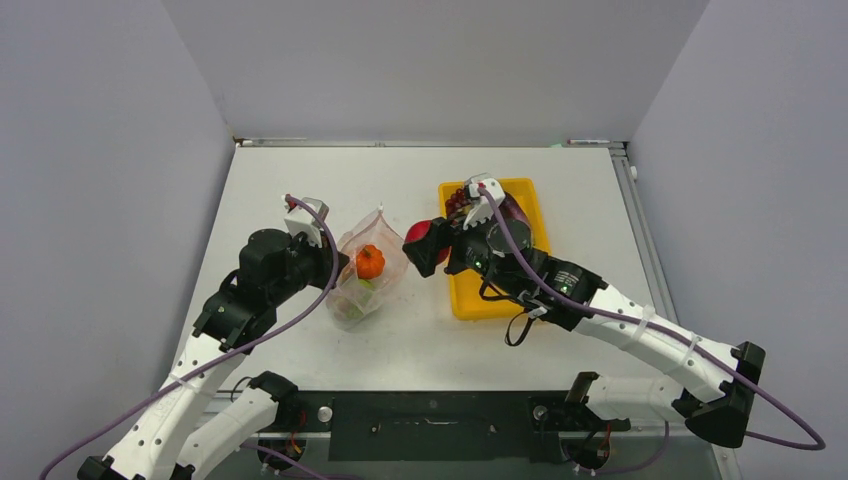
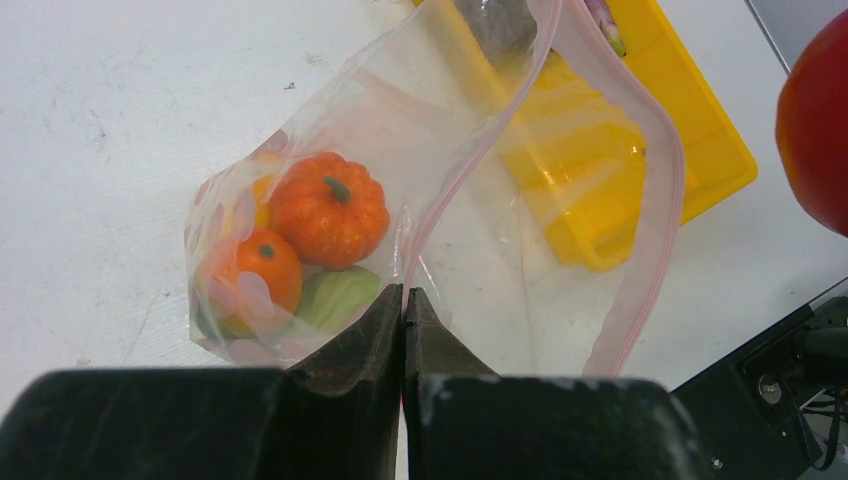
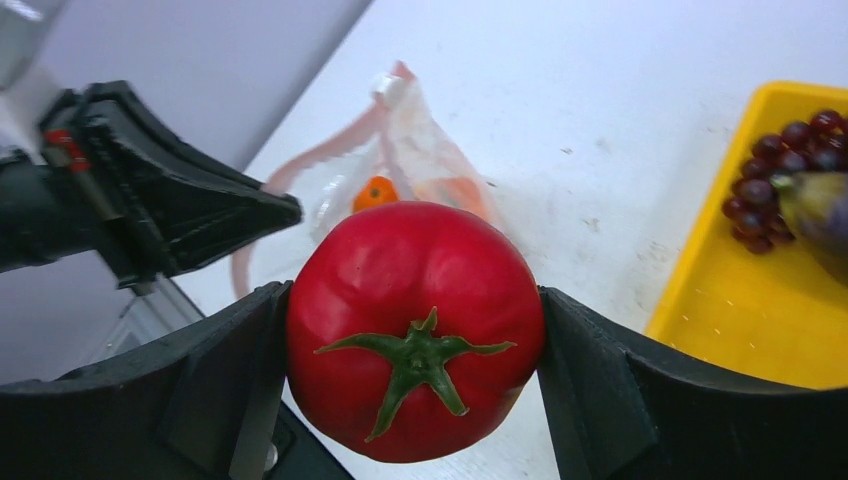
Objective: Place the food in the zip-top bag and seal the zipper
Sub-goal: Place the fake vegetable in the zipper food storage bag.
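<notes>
The clear zip-top bag [image 1: 362, 272] is held up by my left gripper with its mouth held open; its pink zipper strip [image 2: 668, 200] curves round the opening. Inside are an orange pumpkin [image 2: 330, 208], a small orange fruit [image 2: 262, 272] and a green piece [image 2: 342, 298]. My left gripper [image 2: 404, 292] is shut on the bag's near mouth edge. My right gripper [image 3: 412, 330] is shut on a red tomato [image 3: 415, 325] and holds it above the table just right of the bag's mouth, seen in the top view [image 1: 425, 240]. A dark red grape bunch [image 3: 785, 170] and a purple eggplant [image 3: 820, 205] lie in the tray.
A yellow tray [image 1: 470, 295] stands right of the bag, under my right arm. The table's white surface [image 1: 300, 175] stretches behind and in front of the bag. Grey walls close in the left, back and right.
</notes>
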Controlling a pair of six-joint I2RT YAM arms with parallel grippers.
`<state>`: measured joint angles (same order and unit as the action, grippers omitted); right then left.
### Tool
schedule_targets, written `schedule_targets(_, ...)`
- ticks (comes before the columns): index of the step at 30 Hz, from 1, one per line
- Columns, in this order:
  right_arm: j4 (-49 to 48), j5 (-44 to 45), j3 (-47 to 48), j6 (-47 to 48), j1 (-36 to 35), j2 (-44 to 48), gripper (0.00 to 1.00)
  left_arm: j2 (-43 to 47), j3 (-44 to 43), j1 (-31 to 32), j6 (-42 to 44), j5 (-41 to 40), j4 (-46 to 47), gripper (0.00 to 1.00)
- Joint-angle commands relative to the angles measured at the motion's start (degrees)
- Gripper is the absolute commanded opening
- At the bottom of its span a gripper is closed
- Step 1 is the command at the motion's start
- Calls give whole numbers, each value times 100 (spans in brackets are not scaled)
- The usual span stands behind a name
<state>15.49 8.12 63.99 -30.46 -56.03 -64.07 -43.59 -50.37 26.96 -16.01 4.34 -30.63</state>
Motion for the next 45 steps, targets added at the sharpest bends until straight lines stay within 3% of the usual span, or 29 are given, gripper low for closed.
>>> schedule_targets(1,-874,-519,372,298,-239,-154,42,75,-61,29,46,-3,84,0)
schedule_targets(14,-1029,-281,948,689,-988,-1153,43,82,-61,29,54,-12,76,0)
schedule_targets(30,-574,812,1267,797,-1025,-2165,54,71,-61,29,54,-29,76,0)
schedule_targets(38,-488,986,1421,859,-1030,-2516,68,63,-61,29,54,-30,75,0)
schedule_targets(45,-486,982,1450,882,-1031,-2521,92,66,-61,29,54,-14,83,0)
